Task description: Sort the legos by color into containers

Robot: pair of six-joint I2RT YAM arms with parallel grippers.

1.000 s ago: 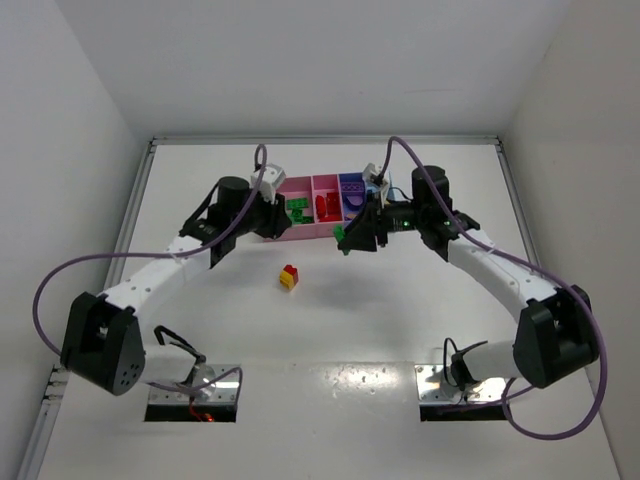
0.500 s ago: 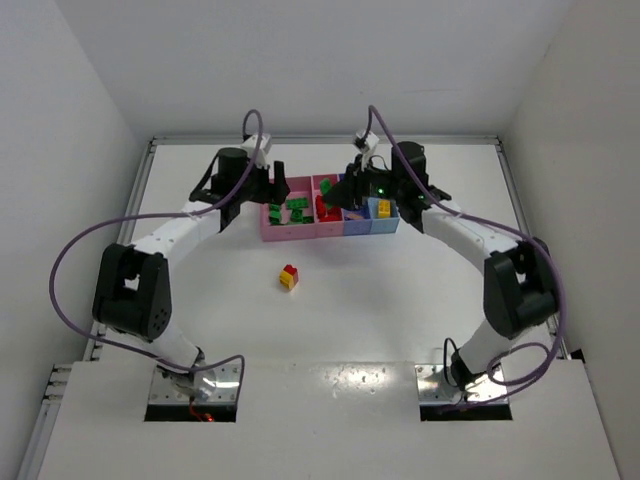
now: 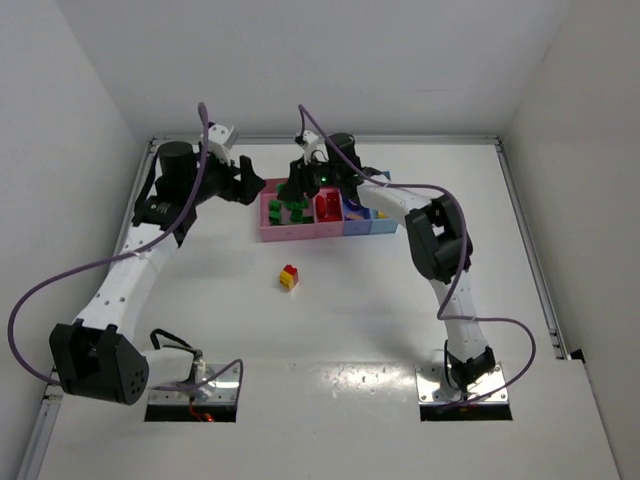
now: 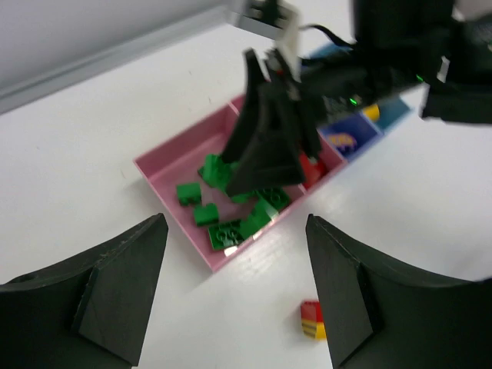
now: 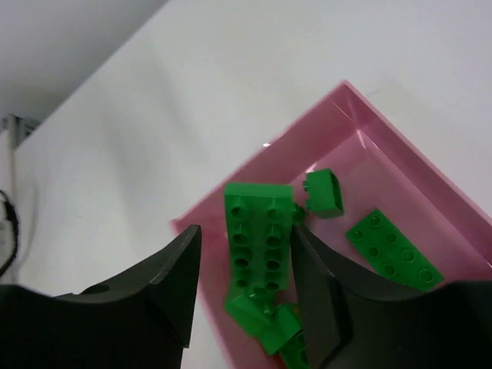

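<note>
Left arm stretched toward far-left corner, left gripper (image 4: 234, 223) near left end of bin row (image 3: 330, 232), jaws wide apart, empty. Right arm reaches across row. right gripper (image 5: 244, 231) over wide pink bin (image 5: 400, 192), jaws slightly parted, green brick (image 5: 260, 246) loose between them, gap on one side. red-yellow clump (image 3: 289, 277) alone on open surface (image 3: 400, 300), well apart from bins.

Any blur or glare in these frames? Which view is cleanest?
Left wrist: right arm smeared by motion blur, pink bin slightly soft. Right wrist: bin edge and lower green legos blurred, own fingers dark and defocused. Top external: cleanest, even light, soft shadows, mild sheen on the near ledge.
</note>
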